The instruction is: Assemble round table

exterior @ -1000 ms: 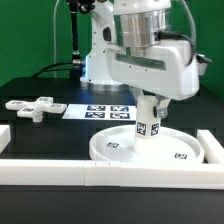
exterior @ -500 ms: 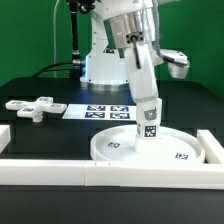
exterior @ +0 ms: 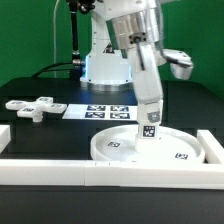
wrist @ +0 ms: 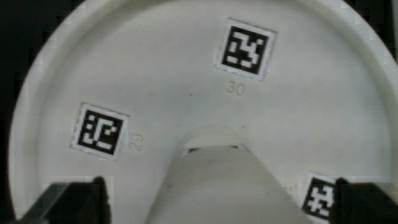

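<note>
Round table parts lie in two places on the black bench. The large rimmed disc lies flat near the bench's edge closest to the exterior camera, towards the exterior view's right. It sits just inside the front rail and the side rail. The short post stands upright at about the disc's middle, with a square tag facing the camera.

The cross-shaped foot lies flat towards the bench's edge on the exterior view's left, well apart from the disc. It is just beside the end of the marker board; whether the two touch cannot be told.

The gripper hangs at a slight tilt over the post with its fingertips at the post's upper part.

In the wrist view the post rises from the disc, which shows three tags on its face. One dark finger stands off to the side of the post, and bare disc shows between them. The fingers are therefore apart and not clamped on the post. The other finger can be made out on the post's other side.
</note>
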